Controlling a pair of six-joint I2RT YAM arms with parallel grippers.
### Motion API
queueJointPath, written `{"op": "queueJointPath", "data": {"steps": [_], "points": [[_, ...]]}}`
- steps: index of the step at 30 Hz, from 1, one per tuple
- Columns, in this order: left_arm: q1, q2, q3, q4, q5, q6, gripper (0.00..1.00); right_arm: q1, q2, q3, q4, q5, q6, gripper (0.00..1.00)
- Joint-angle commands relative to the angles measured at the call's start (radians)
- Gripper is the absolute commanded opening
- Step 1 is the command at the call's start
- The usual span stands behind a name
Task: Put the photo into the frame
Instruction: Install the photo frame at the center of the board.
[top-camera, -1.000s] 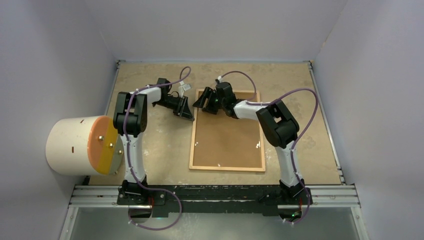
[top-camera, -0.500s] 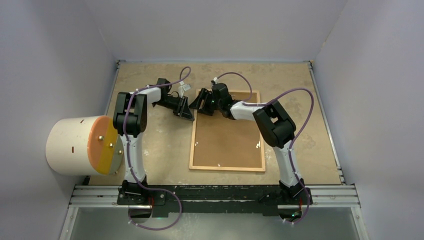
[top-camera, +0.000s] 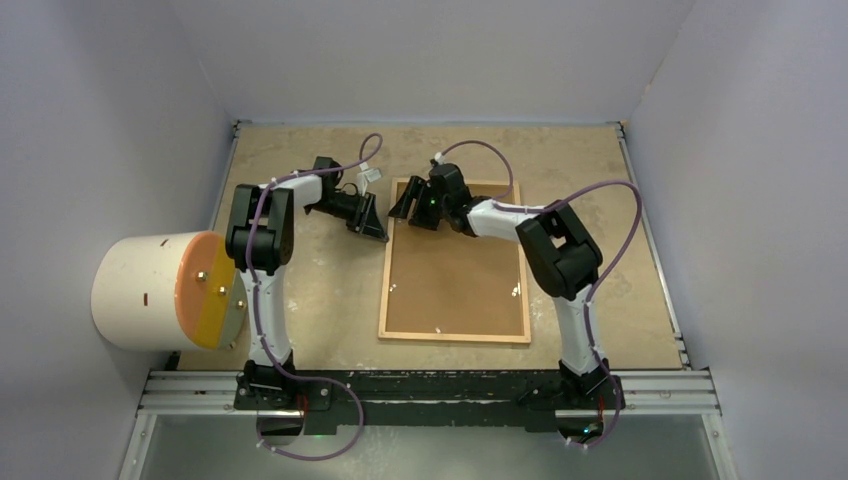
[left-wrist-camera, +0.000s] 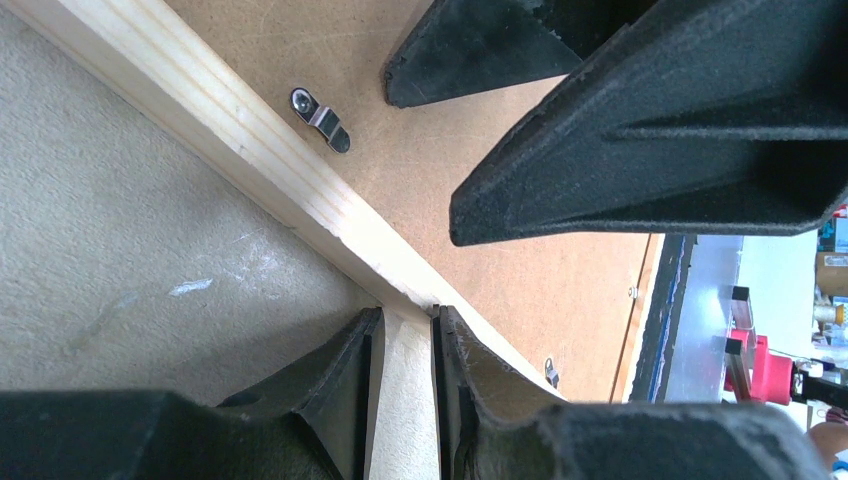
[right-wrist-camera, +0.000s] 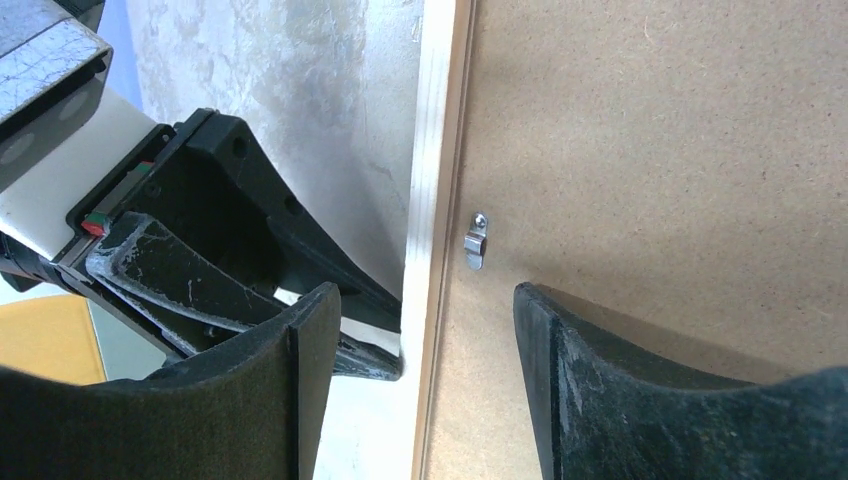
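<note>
The left tool (left-wrist-camera: 407, 312) is against the outer side of the light-wood edge of the frame (left-wrist-camera: 250, 130), its jaws slightly open. The right tool (right-wrist-camera: 425, 290) is standing wide open, with that edge and a metal clip (right-wrist-camera: 477, 243) just ahead between its fingers and the backing board (right-wrist-camera: 650, 150) beneath it.

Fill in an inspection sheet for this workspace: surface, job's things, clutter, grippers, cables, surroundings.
Surface: tan table, scuffed.
Job's things: frame lies back up with the brown backing board in it and a metal clip on the board; photo not seen.
Clutter: white cylinder with an orange face at the table's left edge.
Grippers: left gripper slightly open against the outer side of the frame's left rail; right gripper open over the same rail, the clip ahead between its fingers.
Cables: purple cables run along both arms.
Surroundings: pale walls on three sides.
</note>
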Motion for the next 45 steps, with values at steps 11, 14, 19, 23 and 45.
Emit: {"op": "queueJointPath", "data": {"steps": [11, 14, 19, 23, 45], "points": [[-0.012, 0.008, -0.028, -0.029, -0.08, 0.044, 0.27, 0.009, 0.062, 0.05, 0.042, -0.042, 0.021, 0.66], [-0.012, 0.006, -0.028, -0.029, -0.078, 0.044, 0.27, 0.011, 0.066, 0.054, 0.039, -0.036, 0.021, 0.65], [-0.012, 0.003, -0.029, -0.03, -0.079, 0.045, 0.27, 0.012, 0.079, 0.068, 0.044, -0.038, 0.032, 0.65], [-0.012, 0.003, -0.031, -0.03, -0.08, 0.047, 0.27, 0.013, 0.094, 0.072, 0.062, -0.051, 0.061, 0.64], [-0.012, 0.002, -0.038, -0.04, -0.088, 0.069, 0.26, 0.031, -0.028, -0.078, 0.052, 0.061, 0.148, 0.65]]}}
